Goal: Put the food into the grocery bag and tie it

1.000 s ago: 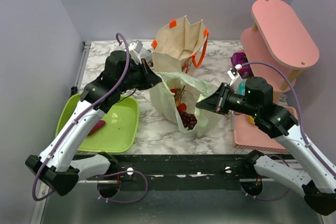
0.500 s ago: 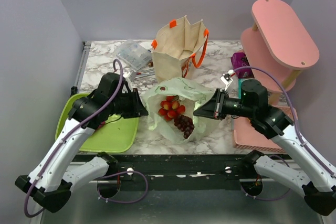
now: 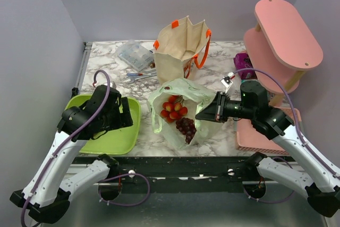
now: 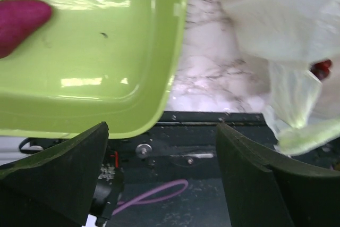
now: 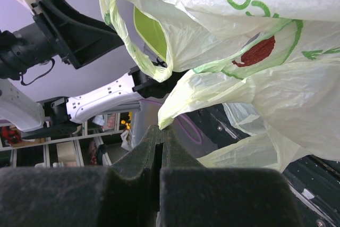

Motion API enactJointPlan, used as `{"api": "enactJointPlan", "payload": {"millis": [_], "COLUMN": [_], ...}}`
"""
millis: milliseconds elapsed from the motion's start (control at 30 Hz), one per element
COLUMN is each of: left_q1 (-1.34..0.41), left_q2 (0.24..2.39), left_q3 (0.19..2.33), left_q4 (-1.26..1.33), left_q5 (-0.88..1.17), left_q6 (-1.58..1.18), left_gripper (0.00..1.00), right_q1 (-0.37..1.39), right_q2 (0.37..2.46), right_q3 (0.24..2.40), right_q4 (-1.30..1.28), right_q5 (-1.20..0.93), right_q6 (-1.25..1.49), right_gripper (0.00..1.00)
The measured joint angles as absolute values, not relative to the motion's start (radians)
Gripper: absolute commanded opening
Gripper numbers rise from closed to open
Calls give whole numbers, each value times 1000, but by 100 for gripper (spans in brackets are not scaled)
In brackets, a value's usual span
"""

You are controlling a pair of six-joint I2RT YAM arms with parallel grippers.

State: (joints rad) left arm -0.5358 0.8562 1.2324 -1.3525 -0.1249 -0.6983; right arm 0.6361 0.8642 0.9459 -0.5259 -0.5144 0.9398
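The light green grocery bag [image 3: 197,95] stands mid-table with its mouth open; round red-orange fruits and dark grapes [image 3: 185,126] lie inside. My right gripper [image 3: 199,115] is shut on the bag's right rim, and the right wrist view shows the film [image 5: 255,78] pinched at the fingertips [image 5: 161,127]. My left gripper [image 4: 162,131] is open and empty over the near right corner of the green tray [image 4: 106,51], apart from the bag [image 4: 276,25]. A purple-red sweet potato [image 4: 18,19] lies on that tray. In the top view the left arm hides it.
A beige tote with orange handles [image 3: 182,46] stands behind the bag. A pink shelf [image 3: 284,30] and a pink tray [image 3: 260,136] are at the right. A clear plastic box [image 3: 135,54] and a purple item [image 3: 243,58] sit at the back.
My left gripper let go of the bag's left rim, opened, and pulled back left and toward me over the green tray. The bag settled lower with its mouth open. The right gripper kept its hold.
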Motion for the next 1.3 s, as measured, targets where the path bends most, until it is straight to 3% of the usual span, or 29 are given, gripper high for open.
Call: {"api": "enactJointPlan", "payload": {"millis": [67, 300, 900, 1300], "left_q1": [-521, -378, 52, 233], "left_q2": [847, 805, 934, 988], "left_q3": [1213, 1081, 907, 834], "left_q4": [-1366, -1361, -1079, -955], "left_q5": [-191, -316, -292, -303], "left_q6": [-715, -745, -665, -652], "left_gripper": [92, 92, 99, 99], "right_q1": [636, 636, 636, 636], "right_q2": [862, 862, 882, 918], "right_q3": [942, 942, 926, 922], "right_q4": [-527, -552, -585, -630], "right_q5": [-514, -513, -512, -506], "right_q6": [940, 925, 906, 889], "right_gripper": [1, 1, 1, 1]}}
